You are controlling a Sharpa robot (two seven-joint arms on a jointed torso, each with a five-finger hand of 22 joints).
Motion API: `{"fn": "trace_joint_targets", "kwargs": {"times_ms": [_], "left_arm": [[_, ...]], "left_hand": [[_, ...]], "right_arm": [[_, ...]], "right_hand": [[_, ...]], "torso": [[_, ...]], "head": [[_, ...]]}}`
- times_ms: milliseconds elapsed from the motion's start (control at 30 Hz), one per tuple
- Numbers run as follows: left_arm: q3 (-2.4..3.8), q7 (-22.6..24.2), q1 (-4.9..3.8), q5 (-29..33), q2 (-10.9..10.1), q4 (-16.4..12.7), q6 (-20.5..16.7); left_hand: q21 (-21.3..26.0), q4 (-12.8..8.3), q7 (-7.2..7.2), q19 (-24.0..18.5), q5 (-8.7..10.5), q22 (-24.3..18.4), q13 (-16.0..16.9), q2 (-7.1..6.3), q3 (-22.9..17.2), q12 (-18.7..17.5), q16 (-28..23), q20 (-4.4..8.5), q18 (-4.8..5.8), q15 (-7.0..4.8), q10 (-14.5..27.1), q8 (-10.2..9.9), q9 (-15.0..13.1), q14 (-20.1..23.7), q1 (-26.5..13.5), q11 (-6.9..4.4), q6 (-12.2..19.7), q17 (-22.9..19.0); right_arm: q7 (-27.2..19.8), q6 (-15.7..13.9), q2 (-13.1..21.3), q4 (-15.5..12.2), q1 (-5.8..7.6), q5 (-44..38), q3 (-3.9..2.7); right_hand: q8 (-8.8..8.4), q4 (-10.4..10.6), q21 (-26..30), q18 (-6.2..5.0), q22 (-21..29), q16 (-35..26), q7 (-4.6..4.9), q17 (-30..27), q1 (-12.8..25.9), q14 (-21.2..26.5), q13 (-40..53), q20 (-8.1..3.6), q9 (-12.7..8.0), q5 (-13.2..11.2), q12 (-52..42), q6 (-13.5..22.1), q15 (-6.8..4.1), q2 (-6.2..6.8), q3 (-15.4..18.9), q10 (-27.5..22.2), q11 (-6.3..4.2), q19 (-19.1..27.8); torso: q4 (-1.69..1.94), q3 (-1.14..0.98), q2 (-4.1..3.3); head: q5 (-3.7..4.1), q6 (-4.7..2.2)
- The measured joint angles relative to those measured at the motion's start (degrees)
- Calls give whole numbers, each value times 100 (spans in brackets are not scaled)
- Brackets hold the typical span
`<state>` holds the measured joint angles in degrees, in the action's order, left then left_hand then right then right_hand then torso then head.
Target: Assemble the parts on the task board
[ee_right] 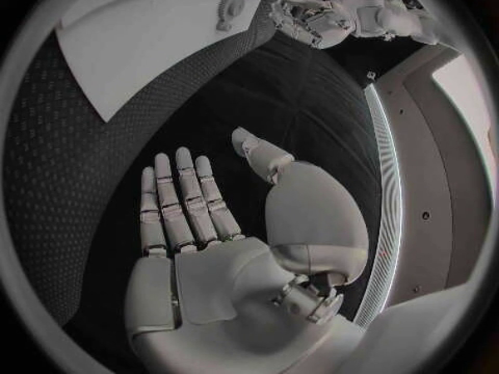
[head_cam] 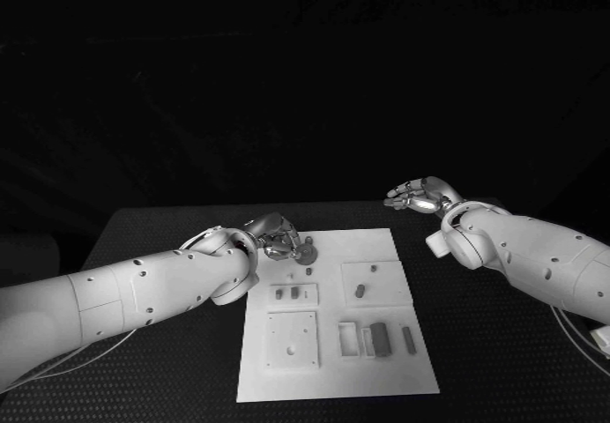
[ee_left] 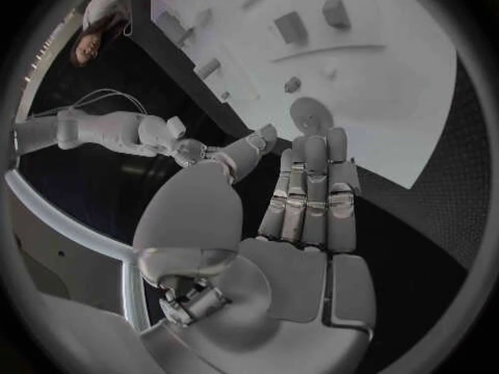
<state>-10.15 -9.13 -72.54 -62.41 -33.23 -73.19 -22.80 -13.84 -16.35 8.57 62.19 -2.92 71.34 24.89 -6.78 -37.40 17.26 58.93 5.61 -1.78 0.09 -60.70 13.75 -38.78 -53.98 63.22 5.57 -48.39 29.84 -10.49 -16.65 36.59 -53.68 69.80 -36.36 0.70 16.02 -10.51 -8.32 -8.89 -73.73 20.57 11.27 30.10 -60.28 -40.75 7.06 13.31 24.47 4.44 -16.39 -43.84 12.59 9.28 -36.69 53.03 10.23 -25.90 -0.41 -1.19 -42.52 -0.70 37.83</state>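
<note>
White rounded arms (head_cam: 127,291) dotted with small screw holes, ending in silver jointed hands (head_cam: 273,236).

No legible text, label, number or sign on any surface

Round part (head_cam: 305,254) by the left hand's fingers (head_cam: 282,240), contact perhaps hidden.

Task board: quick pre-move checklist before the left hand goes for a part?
1. Left hand empty: ok, fingers part bent and close together in the left wrist view, nothing held.
2. Left hand at the task board: ok, over its far left corner.
3. Round part near the fingertips: ok, lying on the board just ahead of them.
4. Contact with that part: cannot tell.
5. Right hand out of the way: ok, open over black table, off the board.
</note>
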Motion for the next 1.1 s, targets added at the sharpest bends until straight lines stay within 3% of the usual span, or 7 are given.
{"fn": "trace_joint_targets", "kwargs": {"times_ms": [300, 700, 933, 1100], "left_arm": [[-22, 640, 227, -1116, 421, 449, -38], [-50, 766, 298, -2271, 604, 581, 86], [-62, 728, 389, -2515, 691, 746, 236], [-63, 700, 408, -2586, 729, 853, 251]], "left_hand": [[71, -2, -62, 146, 0, -100, -258, -55, 385, -406, -103, -4, -65, -9, -178, 61, 67, -152, 46, 43, -233, 21], [90, 14, -122, 429, 0, -50, -468, -119, 758, -761, -48, 44, -68, -58, -372, 61, 211, -384, 66, 15, -391, 186], [-54, 64, -115, 542, 0, 142, -594, -121, 644, -1034, 160, 57, -67, -60, -391, -3, 342, -468, 223, 20, -425, 360], [-108, 85, -115, 580, 0, 213, -631, -121, 623, -1093, 227, 31, -68, -40, -361, -17, 379, -489, 222, 50, -424, 407]], "right_arm": [[-4, 17, -38, 19, -8, 1, 0], [-4, 26, -49, 16, -8, 2, 0], [-9, 30, -49, -4, -8, 3, 0], [-19, 29, -52, -13, -8, 4, 0]], "right_hand": [[0, 16, 0, 0, -8, 0, 0, 7, 0, 0, 0, 0, -6, 0, 0, 0, 0, 0, 16, 0, 0, 0], [0, 16, 23, 1, -13, 0, 0, 12, 0, 0, -4, 0, -11, 0, 0, -1, 0, 0, 16, 0, 0, 0], [0, 16, 23, 0, -15, 0, 0, 12, 0, -1, -4, 0, -11, 0, 0, 0, -1, 0, 16, 0, 0, 0], [0, 16, 23, 0, -18, 0, -1, 18, 0, -1, -5, 0, -11, 0, 0, -1, -1, 0, 16, 0, 0, 0]], "torso": [[-17, 2, -14], [-10, 4, -10], [-7, 9, -9], [-4, 13, -9]], "head": [[-2, -54], [46, -47], [62, -44], [63, -40]]}}
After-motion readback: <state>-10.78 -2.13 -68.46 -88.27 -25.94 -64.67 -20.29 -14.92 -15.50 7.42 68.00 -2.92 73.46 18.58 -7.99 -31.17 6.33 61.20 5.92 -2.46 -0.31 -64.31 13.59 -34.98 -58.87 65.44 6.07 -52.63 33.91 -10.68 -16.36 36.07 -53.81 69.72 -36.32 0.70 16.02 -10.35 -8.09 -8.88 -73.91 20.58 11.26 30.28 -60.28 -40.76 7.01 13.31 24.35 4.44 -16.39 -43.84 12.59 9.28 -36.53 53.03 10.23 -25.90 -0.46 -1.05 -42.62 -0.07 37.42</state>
